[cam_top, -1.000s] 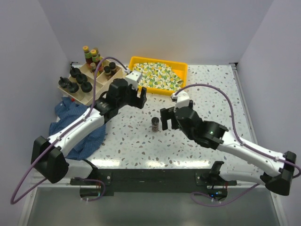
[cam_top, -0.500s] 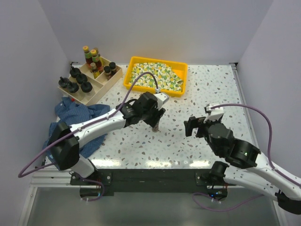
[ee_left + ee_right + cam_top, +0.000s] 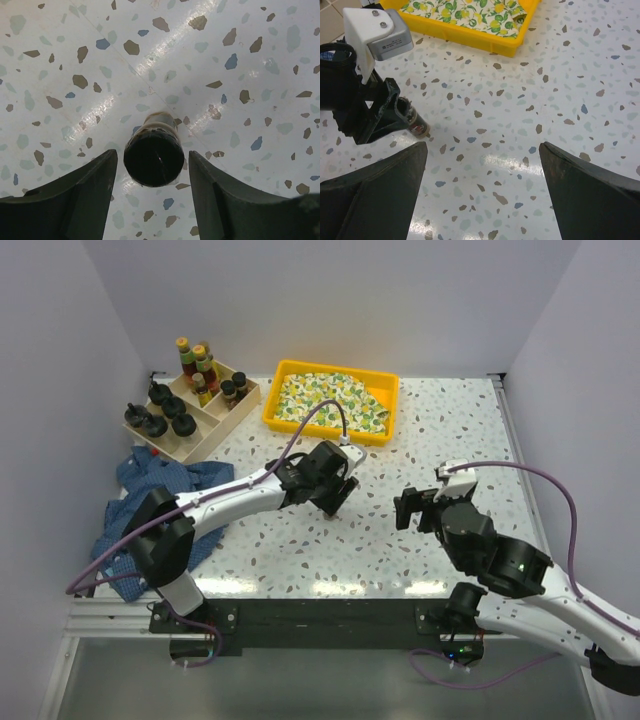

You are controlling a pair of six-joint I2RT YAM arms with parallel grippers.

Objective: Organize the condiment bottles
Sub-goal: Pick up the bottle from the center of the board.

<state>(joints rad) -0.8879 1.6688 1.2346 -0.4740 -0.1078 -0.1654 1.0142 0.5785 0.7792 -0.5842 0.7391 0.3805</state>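
The left gripper [image 3: 152, 152] is half closed around one small brown jar [image 3: 153, 162] with a dark cap. Its two fingers [image 3: 85, 195] stand on either side of the cap. A thin strip of table shows on each side, so they are not pinching it. The jar stands near the middle of the speckled table [image 3: 440, 430].

The right gripper [image 3: 482, 145] is spread wide and holds nothing. It is off to the right of the jar, with bare table top between them.

Just behind the jar is one yellow tray [image 3: 271, 395] with one lemon-print cloth [image 3: 330, 400] in it.

At the far left is one wooden box [image 3: 225, 422] with dividers. It holds about four tall sauce bottles [image 3: 200, 362] in the back corner and two brown jars [image 3: 235, 387] beside them. Five or six clear bottles with black knobs [image 3: 172, 407] are in the near parts. They sit too close together to count for sure.

One blue cloth [image 3: 150, 485] lies in front of the box, by the left edge of the table. The left arm reaches over it.

Open table top shows in front of the jar and across the right side to the wall.
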